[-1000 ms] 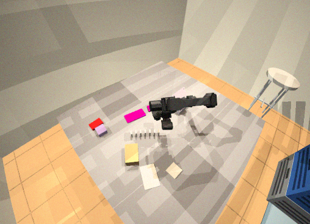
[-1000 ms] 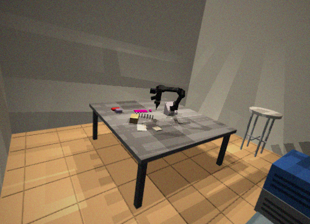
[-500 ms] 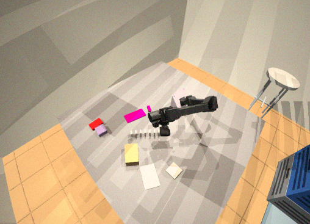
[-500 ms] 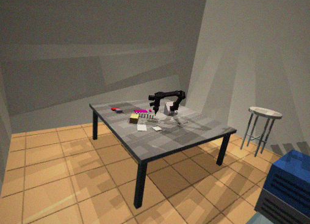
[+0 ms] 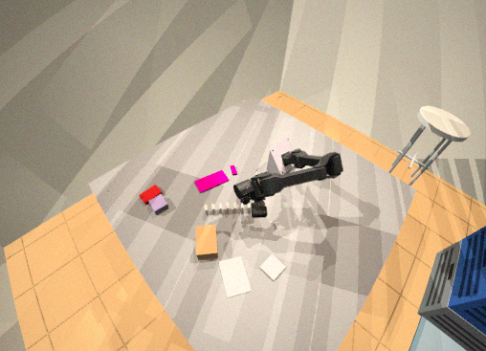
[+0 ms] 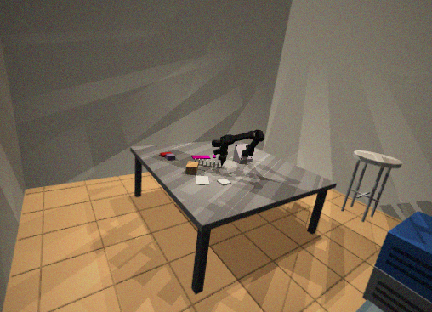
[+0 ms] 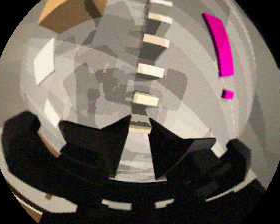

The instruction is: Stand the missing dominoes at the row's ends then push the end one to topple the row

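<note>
The end effector [image 5: 258, 210] [image 6: 222, 166] [image 7: 139, 119] pinches a domino [image 7: 140, 128] at the near end of the standing row [image 5: 228, 208] [image 6: 208, 162] [image 7: 151, 70] on the tabletop [image 5: 182, 292] [image 6: 238, 200], so releasing it, any further placing and the final push seemingly remain

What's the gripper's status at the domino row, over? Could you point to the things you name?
Gripper [image 5: 258, 210] [image 6: 223, 166] [image 7: 139, 119] shut on a domino [image 7: 140, 129]. In line at one end of the standing row [image 5: 228, 208] [image 6: 207, 162] [image 7: 151, 70]. Nothing visible blocking between them.

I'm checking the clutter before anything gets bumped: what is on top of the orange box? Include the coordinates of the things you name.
Nothing rests on the orange box [image 5: 206, 240] [image 6: 192, 167]; its whole top face shows from above. Its underside and any contents are hidden.
</note>
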